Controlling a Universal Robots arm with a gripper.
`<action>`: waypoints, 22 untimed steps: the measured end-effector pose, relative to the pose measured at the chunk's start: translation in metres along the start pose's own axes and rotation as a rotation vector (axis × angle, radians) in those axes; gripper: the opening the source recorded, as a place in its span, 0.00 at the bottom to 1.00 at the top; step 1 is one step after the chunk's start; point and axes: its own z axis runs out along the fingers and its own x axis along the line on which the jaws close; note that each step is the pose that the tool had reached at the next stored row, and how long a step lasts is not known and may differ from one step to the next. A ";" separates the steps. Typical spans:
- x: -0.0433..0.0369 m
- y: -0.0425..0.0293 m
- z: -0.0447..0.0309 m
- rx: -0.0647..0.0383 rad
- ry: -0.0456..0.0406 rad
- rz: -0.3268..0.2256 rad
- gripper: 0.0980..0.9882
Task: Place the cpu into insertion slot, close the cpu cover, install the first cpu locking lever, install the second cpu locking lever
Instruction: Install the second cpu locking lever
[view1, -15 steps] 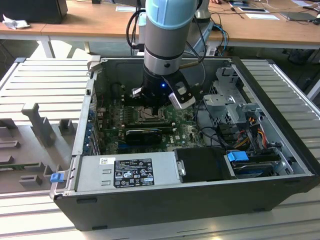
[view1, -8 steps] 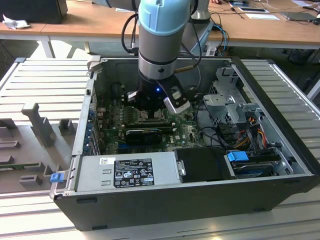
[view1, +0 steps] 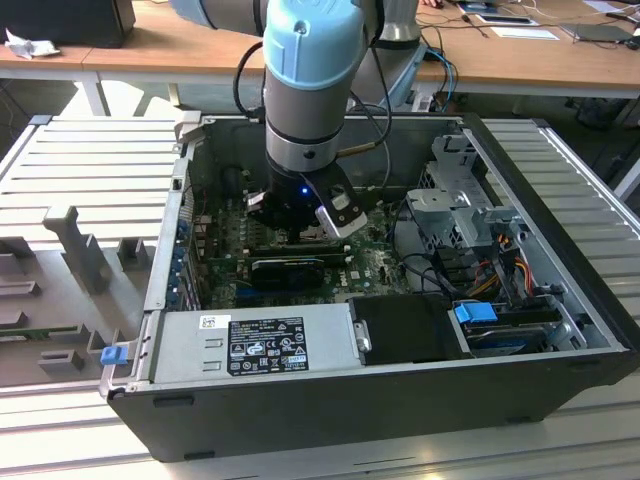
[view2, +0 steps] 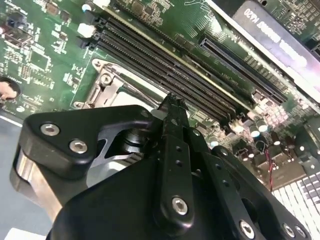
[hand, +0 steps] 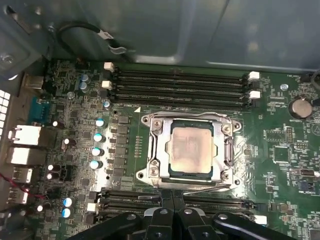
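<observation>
The cpu (hand: 190, 148) lies flat in the insertion slot (hand: 170, 172), its pale metal top showing through the window of the cpu cover (hand: 156, 150), which lies closed down around it as a silvery frame. A thin lever wire (hand: 200, 188) runs along the edge of the cover nearest the gripper (hand: 172, 197). The gripper hangs just beside that edge, its two black fingers pressed together with no gap and nothing between them; in the second wrist view its fingertips (view2: 172, 102) point down at the socket corner. Rows of black memory slots (hand: 180, 85) flank the socket on the green motherboard (hand: 285, 150). In the exterior view the arm (view1: 310, 90) reaches down into the open computer case (view1: 560, 370).
</observation>
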 end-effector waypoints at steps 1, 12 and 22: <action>0.0032 -0.0001 0.0016 0.000 0.0001 0.000 0.01; 0.0204 -0.0033 0.0178 -0.022 -0.0015 0.000 0.01; 0.0223 -0.0064 0.0236 -0.105 -0.0068 -0.001 0.01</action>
